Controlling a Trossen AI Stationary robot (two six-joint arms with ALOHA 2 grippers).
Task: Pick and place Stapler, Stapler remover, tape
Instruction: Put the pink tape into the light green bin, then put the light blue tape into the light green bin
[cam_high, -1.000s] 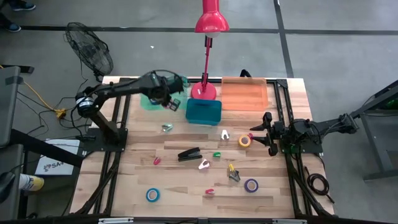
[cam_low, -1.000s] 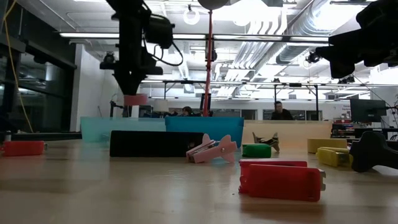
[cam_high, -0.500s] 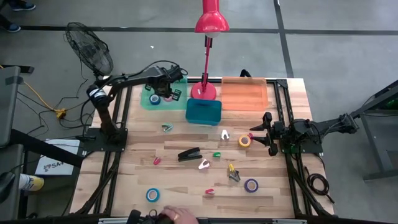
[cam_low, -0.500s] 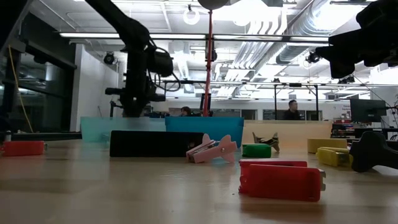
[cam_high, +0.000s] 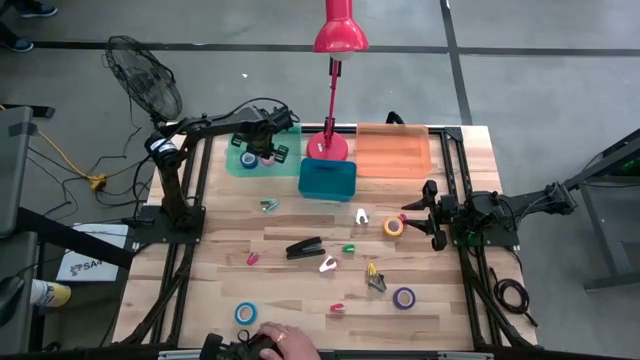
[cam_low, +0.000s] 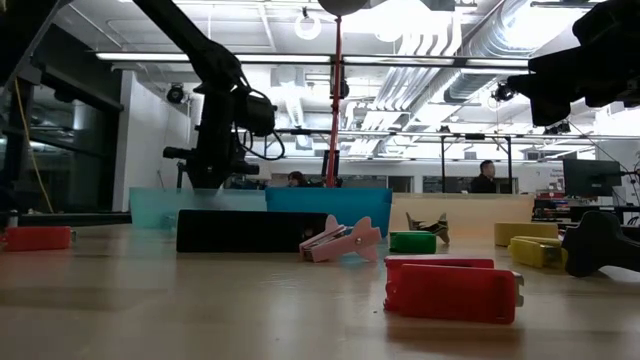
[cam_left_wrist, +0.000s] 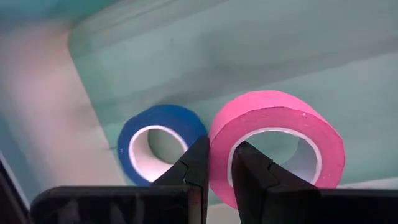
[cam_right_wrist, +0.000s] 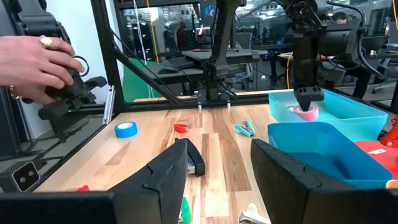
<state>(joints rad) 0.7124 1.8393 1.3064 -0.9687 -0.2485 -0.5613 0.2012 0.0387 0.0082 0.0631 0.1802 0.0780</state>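
My left gripper (cam_left_wrist: 216, 163) reaches down into the teal bin (cam_high: 235, 163), pinching the pink tape (cam_left_wrist: 277, 134) wall (right gripper (cam_right_wrist: 214, 174) idles open).

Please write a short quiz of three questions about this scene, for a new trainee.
1. True or false: the left gripper is shut on the pink tape.
2. Which tray holds the blue tape? A) light teal B) orange
3. The right gripper is ____ and holds nothing.

Key: 1 true; 2 A; 3 open.
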